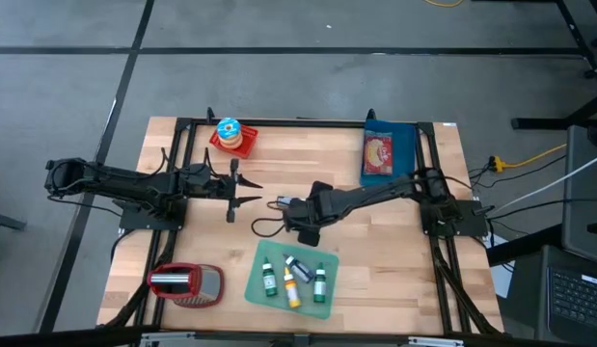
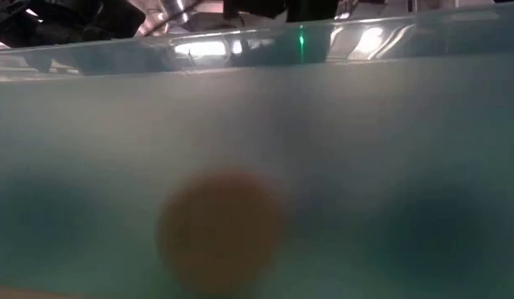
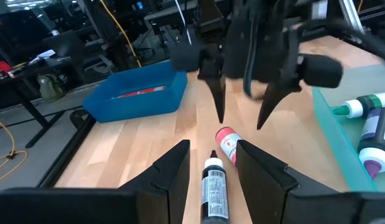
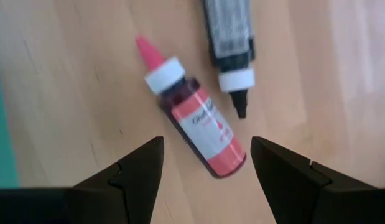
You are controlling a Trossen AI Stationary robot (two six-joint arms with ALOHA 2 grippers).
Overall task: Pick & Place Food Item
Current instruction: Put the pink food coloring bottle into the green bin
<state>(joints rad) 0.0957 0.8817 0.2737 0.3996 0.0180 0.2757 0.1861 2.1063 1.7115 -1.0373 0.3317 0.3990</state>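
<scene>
Red food-colouring bottle (image 4: pixel 201 127) lies flat on the wooden counter (image 4: pixel 68 93) beneath the right pincer (image 4: pixel 204 168), whose fingers are spread and touch nothing. A black bottle (image 4: pixel 228 37) lies just beside it. The left pincer (image 3: pixel 211 168) waits nearby, fingers apart, empty. A teal tray (image 1: pixel 264 294) holds more bottles.

A blurred, translucent teal plastic wall (image 2: pixel 389 124) fills nearly the whole low view, standing right in front of the camera. Behind it shows a soft, round orange shape (image 2: pixel 219 231), too blurred to identify. Along the wall's upper edge glints a small green light (image 2: pixel 301 37), with dark shapes above.
</scene>
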